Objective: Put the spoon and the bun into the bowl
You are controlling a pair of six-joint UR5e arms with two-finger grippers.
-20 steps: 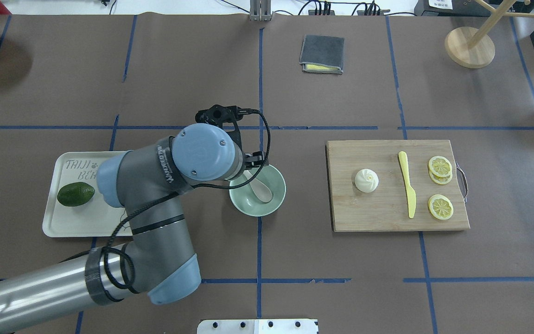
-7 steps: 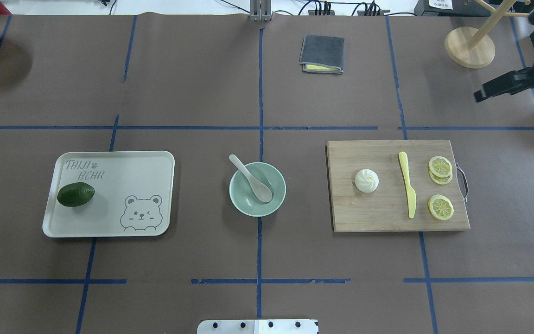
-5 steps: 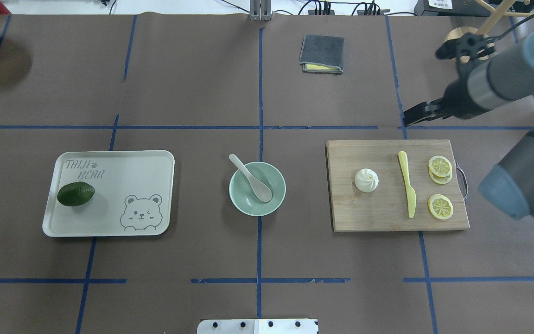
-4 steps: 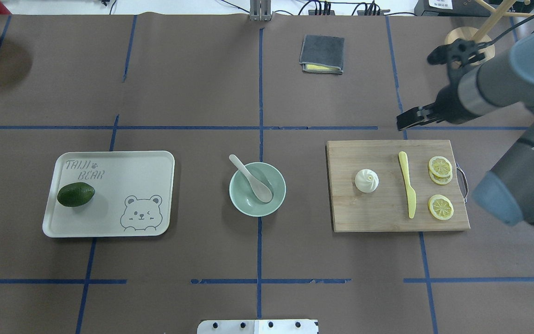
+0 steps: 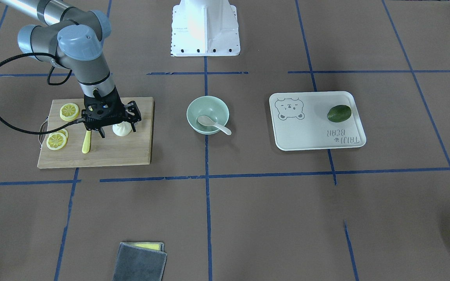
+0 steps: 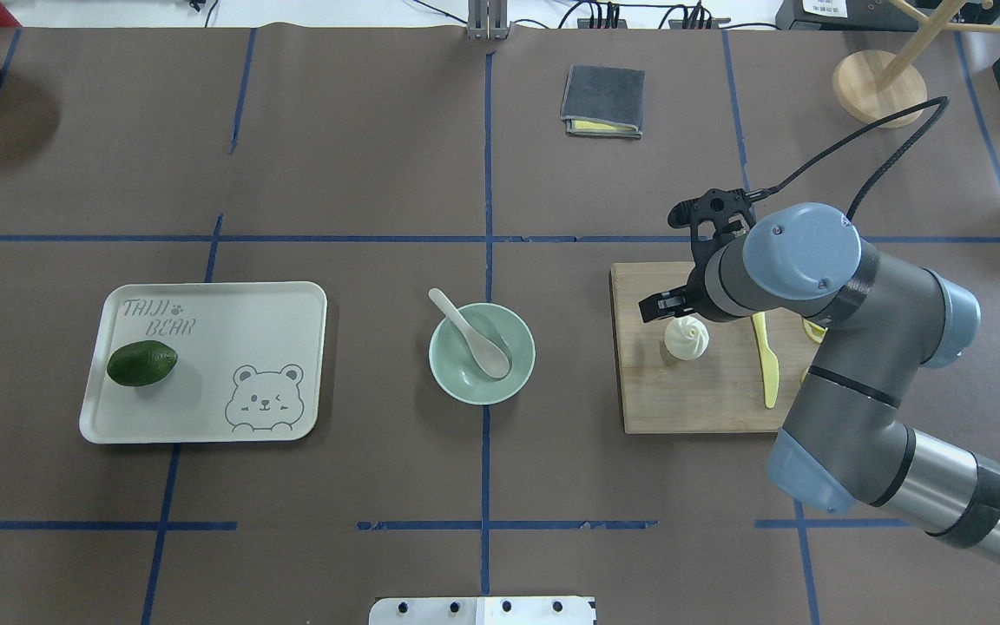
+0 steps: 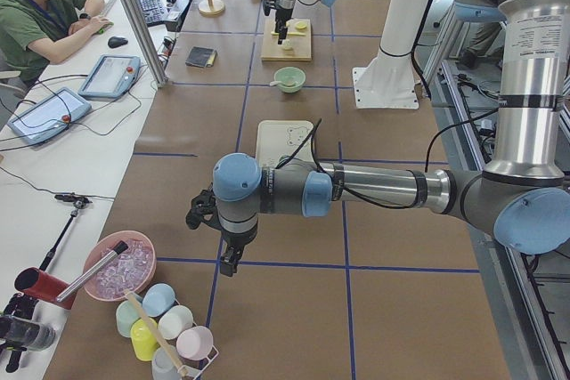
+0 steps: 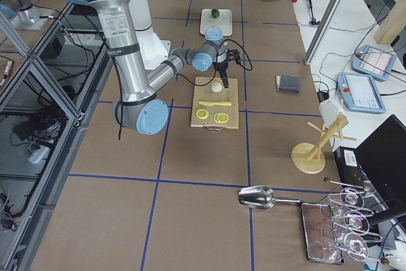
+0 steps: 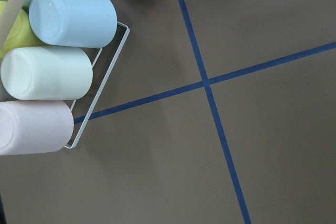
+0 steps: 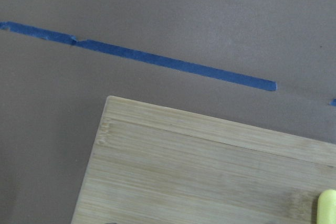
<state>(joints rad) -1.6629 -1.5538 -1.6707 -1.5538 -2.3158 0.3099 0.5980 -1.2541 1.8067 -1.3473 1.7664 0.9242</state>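
Note:
The off-white spoon lies in the mint-green bowl at the table's middle, its handle over the far-left rim. The white pleated bun sits on the wooden cutting board. My right gripper is open, pointing down, with its fingers on either side of the bun; I cannot tell whether they touch it. My left gripper shows only in the exterior left view, far from the bowl, and it is open.
A yellow plastic knife and lemon slices lie on the board beside the bun. A white tray with a green avocado is at the left. A grey cloth and a wooden stand are at the back.
My left arm drew back from the bowl and left the spoon in it. My right arm came in from the right and moved down over the board to the bun.

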